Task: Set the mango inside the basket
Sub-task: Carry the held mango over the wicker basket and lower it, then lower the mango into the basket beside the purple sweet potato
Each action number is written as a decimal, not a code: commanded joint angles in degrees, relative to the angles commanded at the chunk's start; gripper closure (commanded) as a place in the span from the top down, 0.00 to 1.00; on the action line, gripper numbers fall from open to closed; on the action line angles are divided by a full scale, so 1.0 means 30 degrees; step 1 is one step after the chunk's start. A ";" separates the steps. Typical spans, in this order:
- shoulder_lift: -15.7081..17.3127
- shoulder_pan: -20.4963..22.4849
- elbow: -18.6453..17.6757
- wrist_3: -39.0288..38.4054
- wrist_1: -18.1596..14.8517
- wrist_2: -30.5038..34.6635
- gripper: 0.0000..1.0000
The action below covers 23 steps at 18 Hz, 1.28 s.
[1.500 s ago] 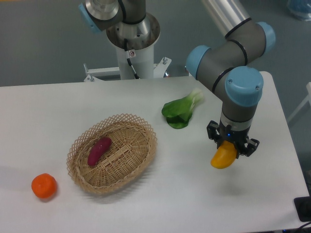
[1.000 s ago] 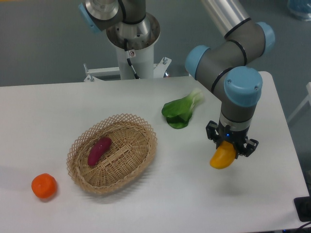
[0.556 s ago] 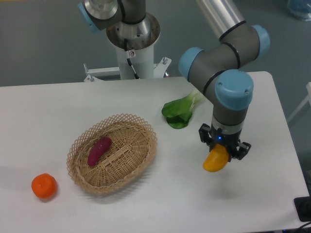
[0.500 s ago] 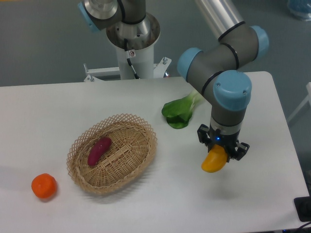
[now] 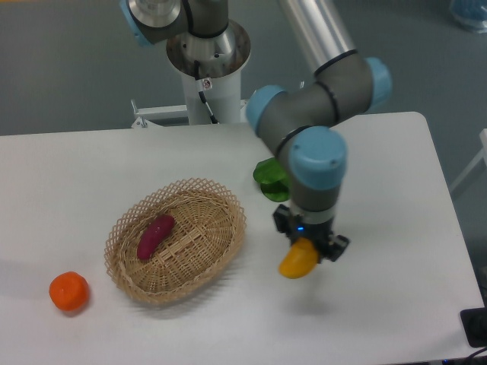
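The mango [image 5: 297, 260], yellow shading to orange, hangs in my gripper [image 5: 308, 242], which is shut on its upper end and holds it above the table, to the right of the basket. The tan wicker basket [image 5: 128, 271] sits left of centre, its right rim a short way left of the mango. A purple sweet potato [image 5: 155, 235] lies inside the basket on its left side.
A round orange fruit [image 5: 69, 292] lies on the table left of the basket. A green leafy vegetable [image 5: 268, 177] lies behind my arm, partly hidden by it. The robot's base [image 5: 204, 72] stands at the table's back edge.
My gripper has carried the mango leftward, from the right part of the table to just right of the basket. The arm now covers most of the leafy vegetable.
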 joint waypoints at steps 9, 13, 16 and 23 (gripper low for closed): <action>0.0704 -0.3163 -0.0735 0.0584 0.0208 -0.0205 0.61; 0.1319 -0.3897 -0.2313 0.1874 0.1404 -0.0234 0.60; 0.2196 -0.4016 -0.4304 0.2868 0.2432 -0.0293 0.60; 0.2931 -0.4366 -0.5394 0.3867 0.2902 -0.1143 0.61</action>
